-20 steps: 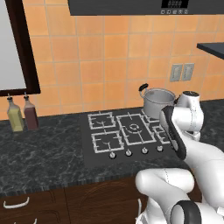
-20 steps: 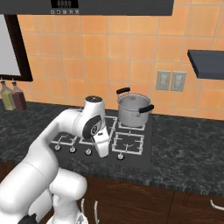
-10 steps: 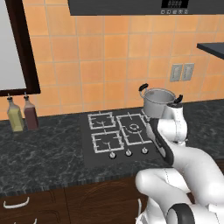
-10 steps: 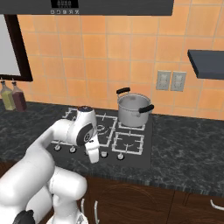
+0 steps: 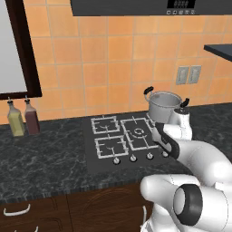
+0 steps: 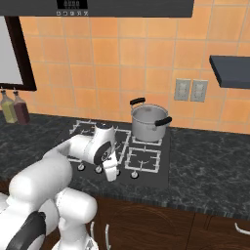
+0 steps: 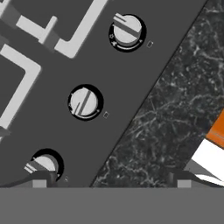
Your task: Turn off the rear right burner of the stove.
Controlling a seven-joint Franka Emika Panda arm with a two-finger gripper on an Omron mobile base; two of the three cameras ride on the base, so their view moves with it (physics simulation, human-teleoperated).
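The gripper (image 7: 109, 179) hovers low over the stove (image 7: 65, 78), fingers spread, grasping nothing. Three silver knobs (image 7: 84, 102) lie just below it.

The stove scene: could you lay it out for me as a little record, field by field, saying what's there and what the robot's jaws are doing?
stove: black cooktop set in a dark marble counter
rear right burner: a steel pot sits on its grate
knobs: round, silver, in a row along the front edge
gripper: low over the knob row, pointing down
jaws: apart, nothing between them
bottles: two, by the wall left of the stove
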